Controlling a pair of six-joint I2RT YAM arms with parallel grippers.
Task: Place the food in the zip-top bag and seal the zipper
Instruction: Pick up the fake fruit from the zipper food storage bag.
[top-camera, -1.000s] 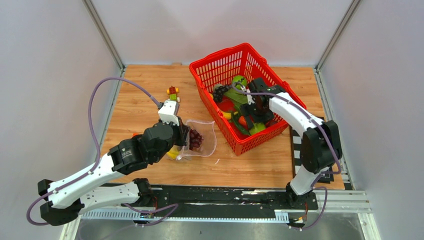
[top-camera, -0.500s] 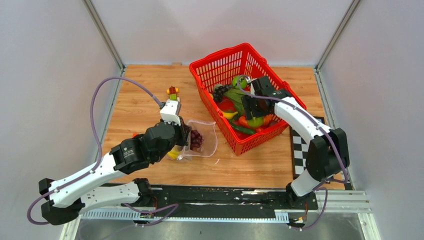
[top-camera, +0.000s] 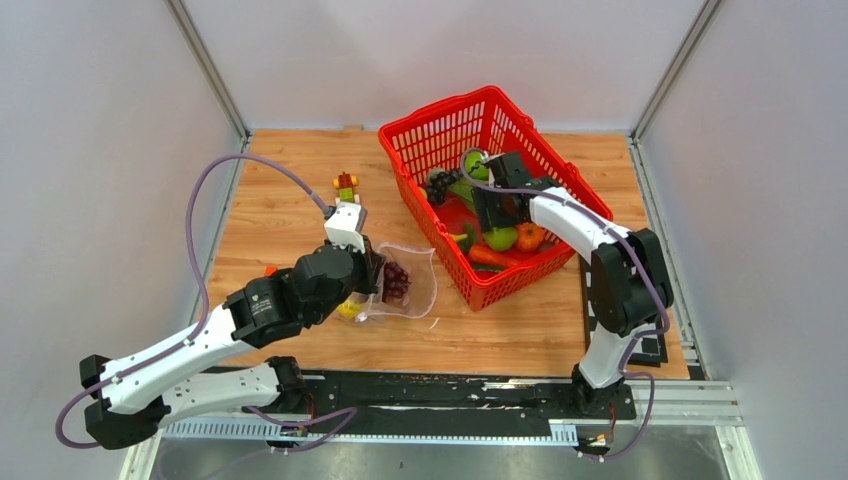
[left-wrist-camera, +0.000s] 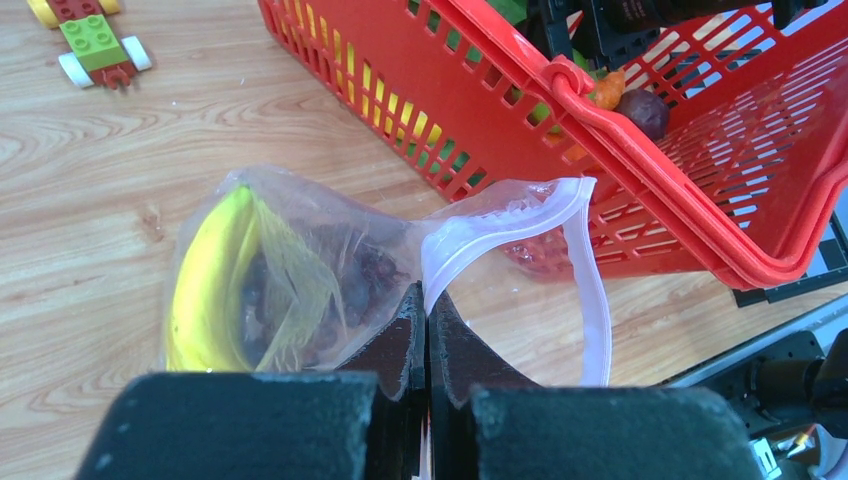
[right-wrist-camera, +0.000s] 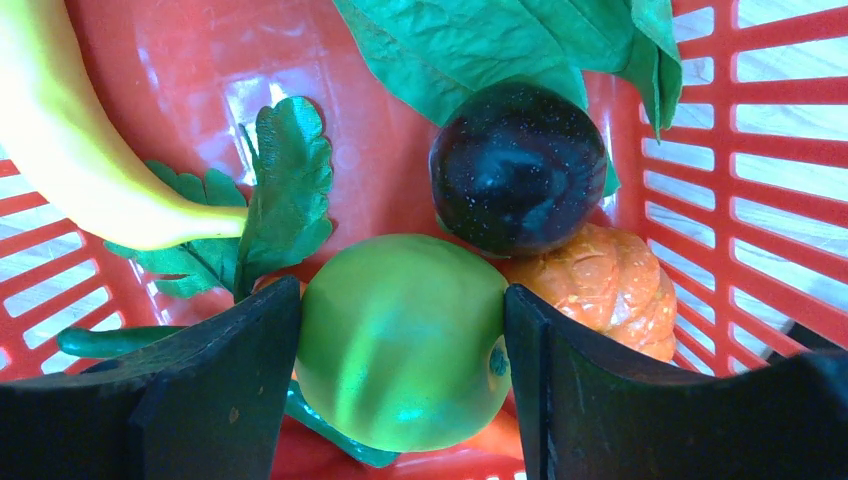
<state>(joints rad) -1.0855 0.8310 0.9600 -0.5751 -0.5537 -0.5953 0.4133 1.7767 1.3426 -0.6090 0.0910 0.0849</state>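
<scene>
Wood-grain tabletop (top-camera: 290, 190) enclosed by plain pale grey walls (top-camera: 90, 150); aluminium corner posts (top-camera: 205, 65) fitted; evenly lit.

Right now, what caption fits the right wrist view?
Right gripper gripping a green fruit in the red basket, beside a banana.

We see left hand (left-wrist-camera: 427, 318) clamped on zip-top bag (left-wrist-camera: 330, 262) rim | 1 banana (left-wrist-camera: 203, 290) inside | red basket (left-wrist-camera: 700, 175) just behind | block toy (left-wrist-camera: 93, 45) on tabletop (left-wrist-camera: 90, 190), top-left

2 white arms (top-camera: 170, 352) with black joints, each trailing a lilac cable (top-camera: 191, 228), end in black fingers (right-wrist-camera: 210, 395)
</scene>
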